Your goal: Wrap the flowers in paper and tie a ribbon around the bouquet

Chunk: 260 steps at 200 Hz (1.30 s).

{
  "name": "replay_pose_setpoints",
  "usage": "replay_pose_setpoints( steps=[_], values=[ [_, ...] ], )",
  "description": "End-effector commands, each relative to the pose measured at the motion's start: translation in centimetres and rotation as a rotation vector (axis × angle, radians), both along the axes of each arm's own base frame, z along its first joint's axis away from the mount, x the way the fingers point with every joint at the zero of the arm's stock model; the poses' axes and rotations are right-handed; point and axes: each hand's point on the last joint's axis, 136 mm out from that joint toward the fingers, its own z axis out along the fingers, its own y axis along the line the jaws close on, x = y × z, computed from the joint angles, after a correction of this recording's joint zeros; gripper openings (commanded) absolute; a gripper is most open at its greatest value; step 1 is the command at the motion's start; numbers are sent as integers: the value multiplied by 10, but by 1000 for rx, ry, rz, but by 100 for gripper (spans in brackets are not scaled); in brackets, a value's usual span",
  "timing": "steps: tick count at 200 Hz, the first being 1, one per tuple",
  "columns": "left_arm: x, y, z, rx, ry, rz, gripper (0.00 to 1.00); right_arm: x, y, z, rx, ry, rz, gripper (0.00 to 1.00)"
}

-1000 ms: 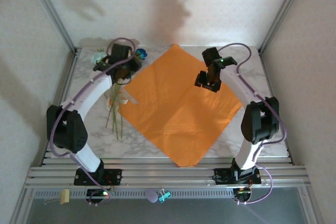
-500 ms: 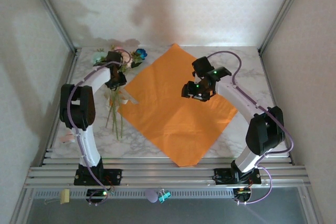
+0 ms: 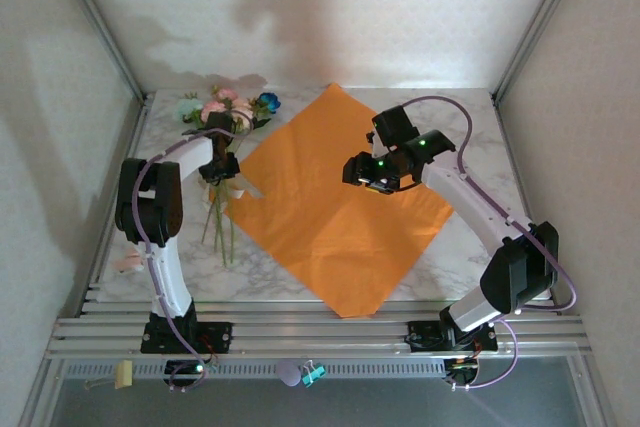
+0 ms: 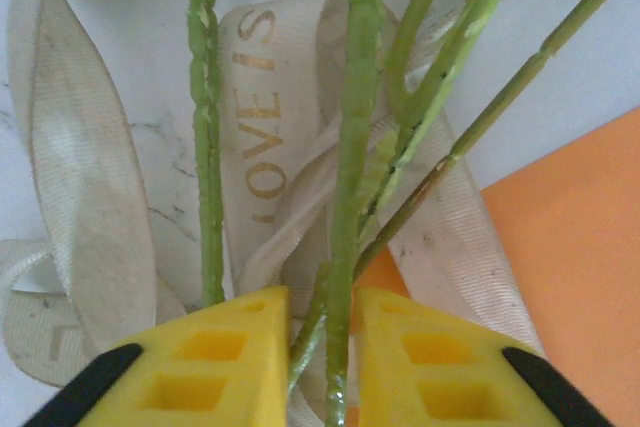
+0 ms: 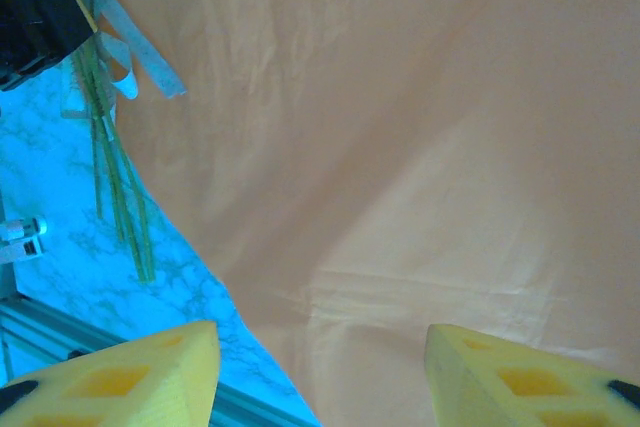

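One paper (image 3: pixel 340 207), one ribbon (image 4: pixel 255 117); left end effector (image 4: pixel 322 309) pinches flowers (image 4: pixel 362 97) stems, right end effector (image 5: pixel 320 339) gapes empty

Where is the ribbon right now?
In the left wrist view the ribbon lies on the table under the stems of the flowers, at the left corner of the paper.

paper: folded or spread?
Spread. The paper lies flat as a full diamond on the table, all four corners out, no fold visible.

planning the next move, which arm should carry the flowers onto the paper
Probably left: the left gripper is closed on the flowers at the stems, beside the paper; the right gripper hangs open above the paper.
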Motion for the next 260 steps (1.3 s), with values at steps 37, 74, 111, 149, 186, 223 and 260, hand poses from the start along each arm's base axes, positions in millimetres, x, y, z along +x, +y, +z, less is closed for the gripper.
replay_pose_setpoints(
  steps=[37,74,111,149,186,223,260],
  values=[
    [5,7,26,181,-24,-66,8,-8,4,10,25,7,2,57],
    [7,4,56,319,-61,-121,0,-8,6,10,30,8,0,57],
    [7,5,95,418,-106,-111,0,-7,7,12,30,2,1,57],
    [6,-12,136,346,-194,-81,0,-5,3,17,21,-31,-10,57],
    [6,-43,140,173,-222,-127,0,-4,4,16,21,-26,-5,57],
    [7,-58,145,119,-251,-152,0,-6,2,17,20,-30,-7,57],
    [12,-93,154,11,-281,-177,0,-9,-4,11,-7,-26,-12,57]
  ],
)
